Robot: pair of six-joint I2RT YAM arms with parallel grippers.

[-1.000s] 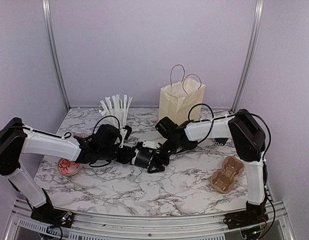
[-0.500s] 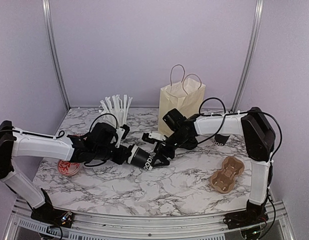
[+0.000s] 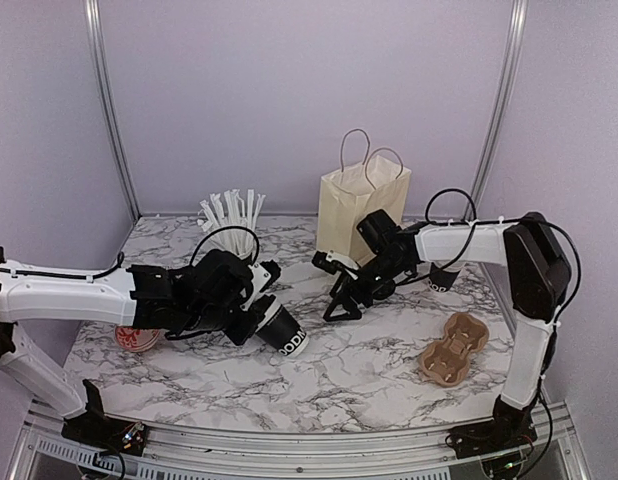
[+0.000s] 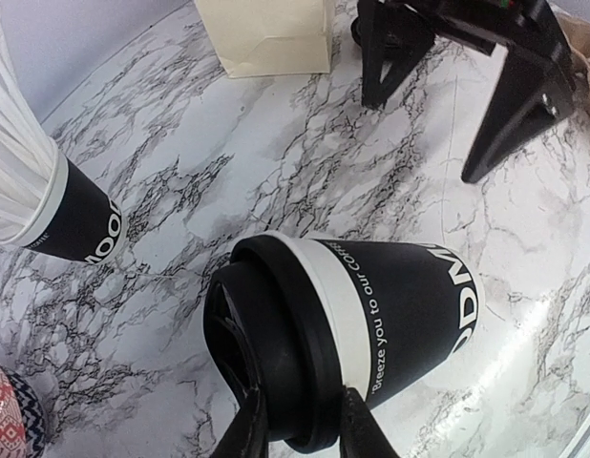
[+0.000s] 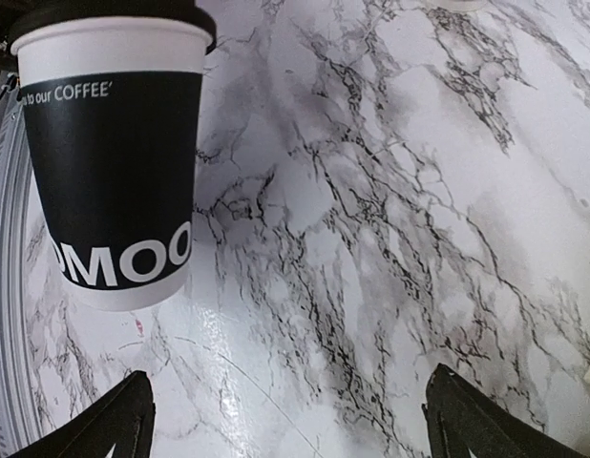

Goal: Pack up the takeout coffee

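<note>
Black takeout coffee [image 3: 279, 330], tipped on its side low over the marble tabletop [image 3: 369, 365], lid pinched in left claw [image 4: 300, 425]. Right claw [image 5: 295, 420] spread wide nearby, touching nothing. Behind, cream paper bag [image 3: 361, 205] upright; straw-filled cup [image 3: 232, 225] rear left; cardboard cup carrier [image 3: 453, 347] far right. Lilac walls around.

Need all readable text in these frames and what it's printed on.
"Breeze you to our COFFEE": small white line on the takeout coffee, below its white band.
"DMOO": large white letters on the same cup; ends wrap out of sight.
"MOO": straw cup, partly seen.
Too small to read: lettering on the black cup at the right.
</note>
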